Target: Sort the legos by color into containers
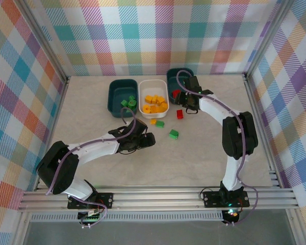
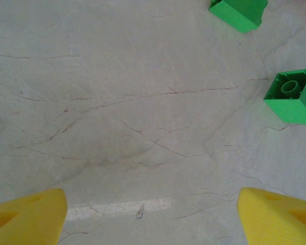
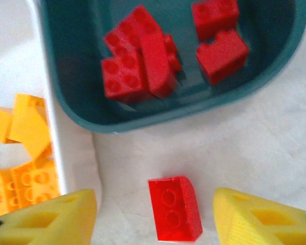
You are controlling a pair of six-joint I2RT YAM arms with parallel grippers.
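Lying in one teal tub (image 3: 204,104): red legos (image 3: 137,61); orange ones (image 3: 28,127) in white tub (image 3: 53,127) (left tool (image 2: 150,204), right tool (image 3: 154,204) wide).

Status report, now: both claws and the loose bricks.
Left claw open, empty. Right claw open over red brick on table beside teal tub of reds. Two green bricks, one orange brick loose. Nothing in the way.

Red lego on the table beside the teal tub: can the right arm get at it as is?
Probably yes. The red lego lies alone on the bare table, between the open fingers of the right end effector, with nothing over it.
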